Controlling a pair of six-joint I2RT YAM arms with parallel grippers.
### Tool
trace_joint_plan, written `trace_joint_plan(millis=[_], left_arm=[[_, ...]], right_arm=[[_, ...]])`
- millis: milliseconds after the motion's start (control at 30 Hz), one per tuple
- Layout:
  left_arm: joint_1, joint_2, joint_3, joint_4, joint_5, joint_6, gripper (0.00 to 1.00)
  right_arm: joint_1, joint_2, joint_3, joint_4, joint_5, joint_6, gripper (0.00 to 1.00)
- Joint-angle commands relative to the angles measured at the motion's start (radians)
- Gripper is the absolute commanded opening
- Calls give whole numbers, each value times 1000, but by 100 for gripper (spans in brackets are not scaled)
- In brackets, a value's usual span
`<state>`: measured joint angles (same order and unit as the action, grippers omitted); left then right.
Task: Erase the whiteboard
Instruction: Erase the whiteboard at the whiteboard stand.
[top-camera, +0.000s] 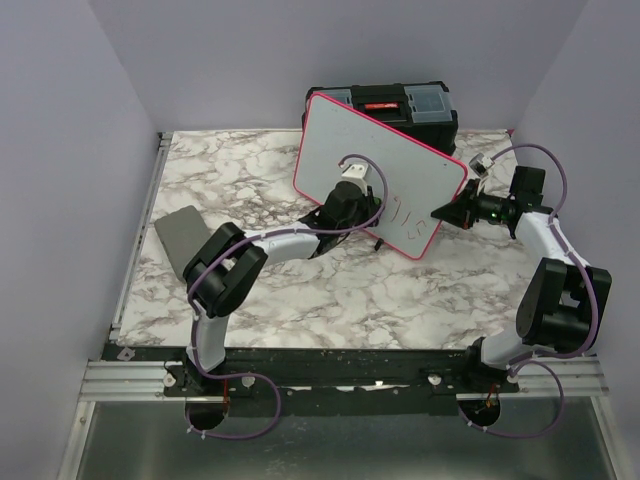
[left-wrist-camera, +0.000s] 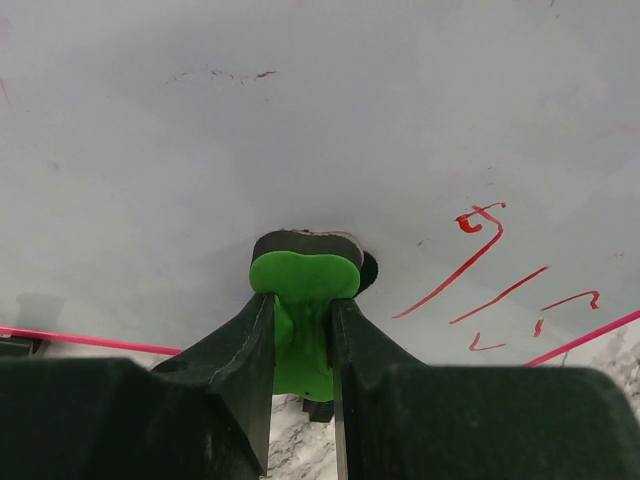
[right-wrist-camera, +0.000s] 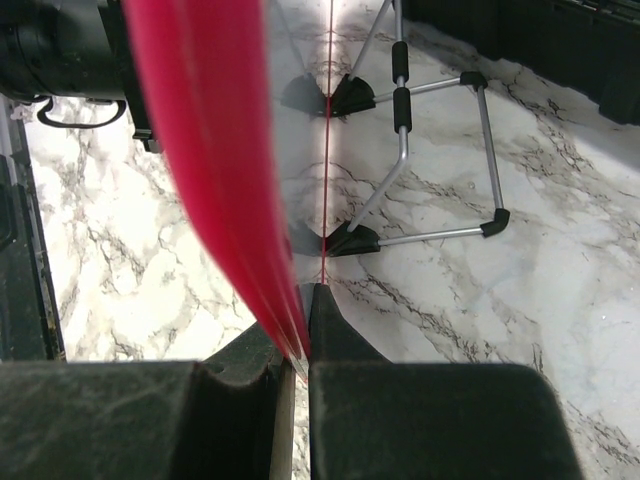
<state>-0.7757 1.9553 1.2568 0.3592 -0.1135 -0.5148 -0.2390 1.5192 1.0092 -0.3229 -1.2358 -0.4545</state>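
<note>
The whiteboard (top-camera: 400, 150) stands tilted at mid-table, white with a pink-red rim. Red handwriting (top-camera: 405, 215) is on its lower right part and also shows in the left wrist view (left-wrist-camera: 480, 260). My left gripper (top-camera: 348, 186) is in front of the board's middle. In its wrist view the left gripper (left-wrist-camera: 302, 300) is shut on a green eraser (left-wrist-camera: 303, 272), which presses against the board face (left-wrist-camera: 300, 120). My right gripper (top-camera: 447, 211) is shut on the board's right edge; in its wrist view the right gripper (right-wrist-camera: 300, 322) clamps the red rim (right-wrist-camera: 210, 130).
A black toolbox (top-camera: 400, 105) stands right behind the board. A grey flat pad (top-camera: 180, 240) lies at the left on the marble table (top-camera: 300, 300). The board's wire stand (right-wrist-camera: 430, 150) with black feet rests on the table behind it. Walls close three sides.
</note>
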Motion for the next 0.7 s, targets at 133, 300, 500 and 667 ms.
trace_joint_plan(millis=[133,300,500,667], left_arm=[[-48,65,5,87,-16,-13,0],[-63,56,67,76,-19,27,0],[-56,-15,170,33,-52,95,0],[-56,-27,227,21,-59,97,0]], right_arm=[[12,6,16,-111,-108,35,1],[11,5,15,-111,-109,34,1],[11,7,16,-113,-110,33,1],[12,9,17,-114,-110,31,1]])
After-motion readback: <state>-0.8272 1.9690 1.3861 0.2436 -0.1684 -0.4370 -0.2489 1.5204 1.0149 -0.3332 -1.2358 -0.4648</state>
